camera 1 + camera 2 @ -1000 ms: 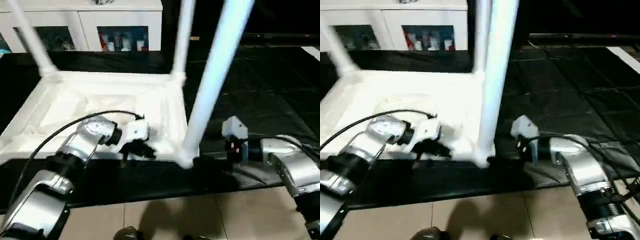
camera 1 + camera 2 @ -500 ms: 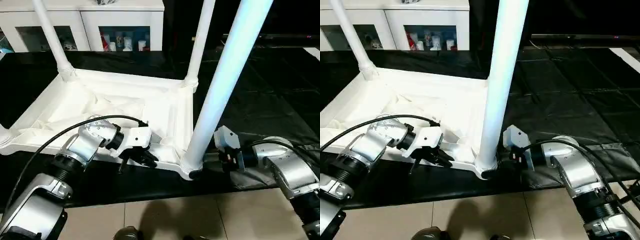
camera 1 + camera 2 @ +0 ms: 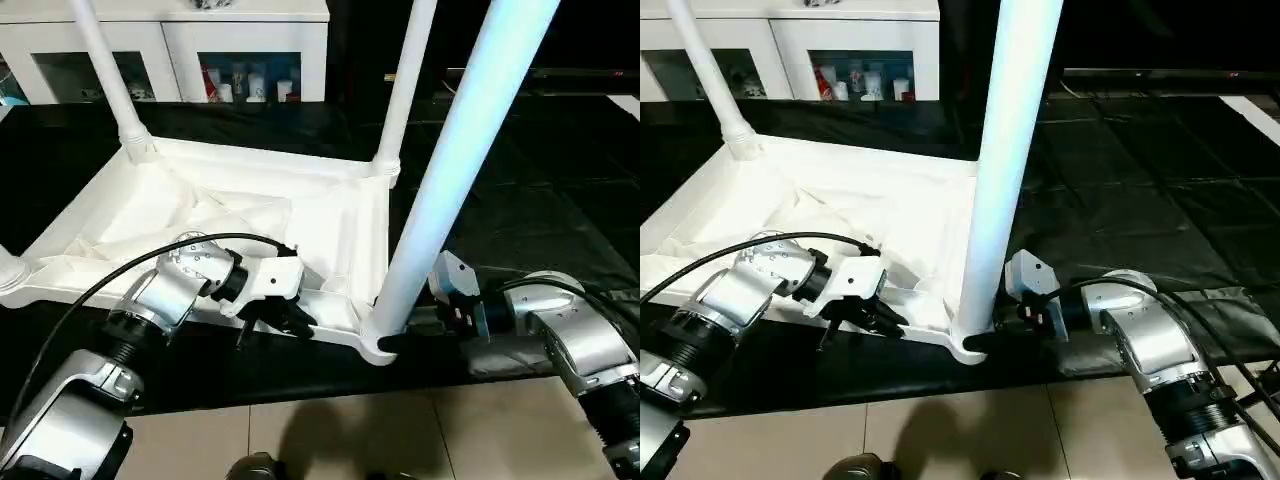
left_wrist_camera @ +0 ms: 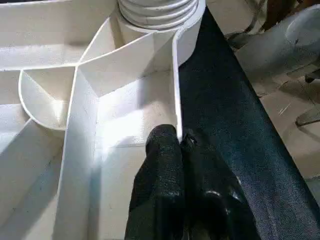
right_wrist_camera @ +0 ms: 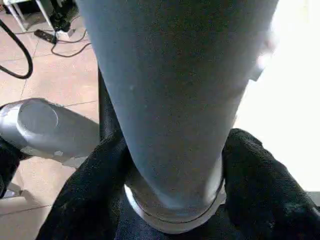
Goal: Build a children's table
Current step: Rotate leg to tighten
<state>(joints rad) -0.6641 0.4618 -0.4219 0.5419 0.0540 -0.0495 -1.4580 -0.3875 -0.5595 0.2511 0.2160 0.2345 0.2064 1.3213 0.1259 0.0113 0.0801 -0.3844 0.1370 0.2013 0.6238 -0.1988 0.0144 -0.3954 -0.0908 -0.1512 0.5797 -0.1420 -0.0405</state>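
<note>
The table [image 3: 250,215] lies upside down on a black mat [image 3: 520,170], legs up. It is judged light, stiff and slippery, the thin rim offering the surest hold. The near leg [image 3: 440,200] is flanked at its base by the right claw [image 5: 170,200], fingers [image 5: 260,180] touching it. The rim is pinched by the shut left claw [image 4: 181,145].

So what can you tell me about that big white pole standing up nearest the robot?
It is a table leg, a smooth white plastic tube that widens toward its base. It stands nearly upright, leaning slightly, in the round near corner socket of the upturned white tabletop, running out of the top of the picture. The right gripper has a black finger on each side of its base, where a ring shows. The left gripper pinches the tabletop's rim beside it.
</note>
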